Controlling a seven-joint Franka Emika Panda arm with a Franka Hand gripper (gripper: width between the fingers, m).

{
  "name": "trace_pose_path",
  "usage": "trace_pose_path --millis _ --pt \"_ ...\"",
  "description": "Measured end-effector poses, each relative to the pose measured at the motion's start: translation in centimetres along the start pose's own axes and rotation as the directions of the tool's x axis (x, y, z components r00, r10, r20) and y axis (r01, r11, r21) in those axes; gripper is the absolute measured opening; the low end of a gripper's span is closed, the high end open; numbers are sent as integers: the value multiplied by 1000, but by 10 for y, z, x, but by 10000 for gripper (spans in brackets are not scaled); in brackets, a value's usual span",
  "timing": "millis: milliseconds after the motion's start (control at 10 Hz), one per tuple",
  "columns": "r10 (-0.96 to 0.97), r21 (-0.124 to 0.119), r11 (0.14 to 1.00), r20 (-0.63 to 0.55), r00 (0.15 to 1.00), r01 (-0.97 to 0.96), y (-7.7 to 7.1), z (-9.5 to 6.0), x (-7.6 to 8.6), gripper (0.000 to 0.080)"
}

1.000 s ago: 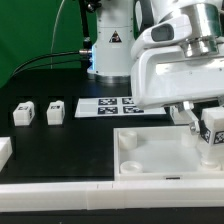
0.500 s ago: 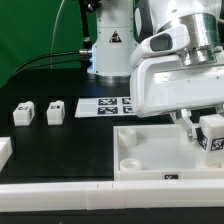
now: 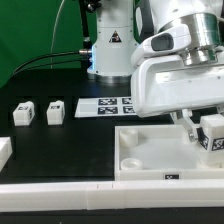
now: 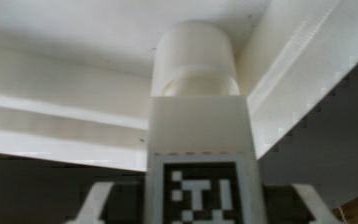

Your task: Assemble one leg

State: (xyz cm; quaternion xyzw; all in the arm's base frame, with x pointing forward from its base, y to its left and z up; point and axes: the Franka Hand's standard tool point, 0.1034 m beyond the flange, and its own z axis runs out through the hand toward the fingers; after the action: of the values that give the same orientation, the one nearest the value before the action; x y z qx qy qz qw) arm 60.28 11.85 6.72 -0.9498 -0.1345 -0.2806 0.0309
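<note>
My gripper (image 3: 207, 133) is shut on a leg (image 3: 213, 132), a small white post with a black-and-white tag, and holds it over the far right corner of the large white tray piece (image 3: 150, 160). In the wrist view the leg (image 4: 201, 120) fills the middle, its round peg end pointing at the tray's white surface, with a finger (image 4: 101, 200) on each side of the tag. Two more legs (image 3: 24, 113) (image 3: 56, 111) lie on the black table at the exterior view's left. A third white piece (image 3: 5, 151) shows at the left edge.
The marker board (image 3: 108, 105) lies flat behind the tray. The robot base (image 3: 108, 45) stands at the back. A white rail (image 3: 60, 197) runs along the table's front edge. A green backdrop is at the back left.
The gripper with the leg sank slightly and shifted a little between 1.0 s and 0.5 s ago. Since then nothing has visibly moved.
</note>
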Motion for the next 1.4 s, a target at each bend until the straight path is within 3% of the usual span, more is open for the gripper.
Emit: trace_pose_path --millis 100,200,300,1100,1400 --pt "-1 1 1000 -1 1000 1 -1 0 0 291" --pt "-1 1 1000 -1 1000 1 -1 0 0 524" --pt "-1 0 1000 -1 1000 1 0 0 0 631" --pt "-6 -2 1000 -4 1000 6 4 -2 14 648" --pt "-12 2 1000 44 999 11 11 -2 16 648"
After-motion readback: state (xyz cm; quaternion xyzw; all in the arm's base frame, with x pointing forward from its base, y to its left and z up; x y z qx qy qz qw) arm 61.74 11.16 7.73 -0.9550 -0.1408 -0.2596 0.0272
